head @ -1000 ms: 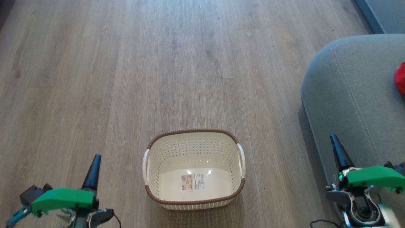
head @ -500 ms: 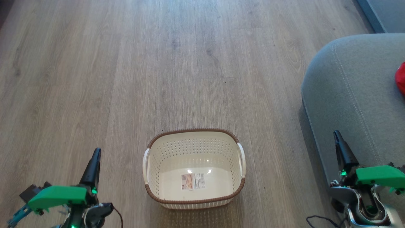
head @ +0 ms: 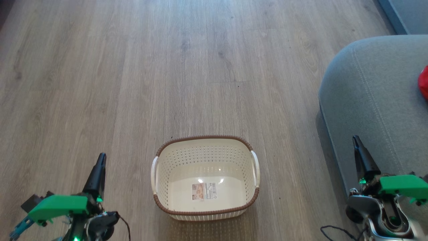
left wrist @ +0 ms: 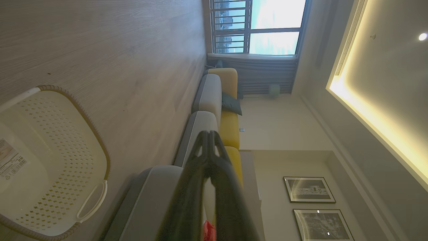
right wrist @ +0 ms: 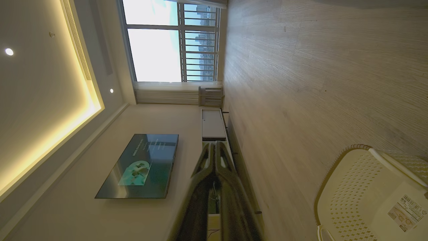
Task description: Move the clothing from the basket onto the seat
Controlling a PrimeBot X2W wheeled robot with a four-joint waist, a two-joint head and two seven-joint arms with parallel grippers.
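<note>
cream basket [head: 234,157] holds only paper label [head: 203,192]; left end effector [head: 100,160], right end effector [head: 356,142] closed, empty.

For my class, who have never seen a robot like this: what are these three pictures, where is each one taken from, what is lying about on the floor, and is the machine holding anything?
They show one moment from three cameras on a wheeled, two-armed robot. The head view looks down from its head. The dark pointed left tool and right tool rise from the bottom corners, both shut and holding nothing.

On the wooden floor stands the basket, cream with a brown rim. It is empty, with a paper label on its bottom. At the right is the grey seat, with a bit of the red clothing lying on it at the picture's edge.

The other two pictures come from cameras on the wrists, turned sideways. Each looks along its own shut tool into the room, one towards a sofa and window, one towards a television.
</note>
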